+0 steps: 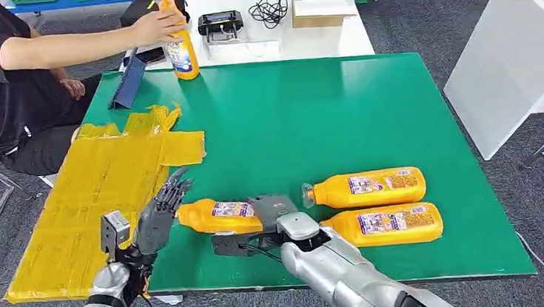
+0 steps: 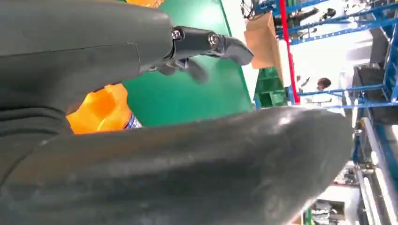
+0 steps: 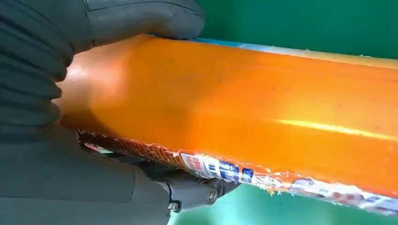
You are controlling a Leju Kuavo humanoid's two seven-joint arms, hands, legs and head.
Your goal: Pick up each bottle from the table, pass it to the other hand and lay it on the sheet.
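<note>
1. My right hand [image 1: 260, 218] grips an orange bottle [image 1: 219, 216] at lower centre, above the green table [image 1: 311, 120].
2. Left hand [image 1: 159, 211] sits beside it, fingers spread, holding nothing.
3. Yellow sheet [image 1: 95, 206] lies lower left.

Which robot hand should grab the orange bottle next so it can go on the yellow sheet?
The left robot hand. It is open beside the yellow sheet, at the end of the orange bottle gripped by the right robot hand, which is on the far side from the sheet.
</note>
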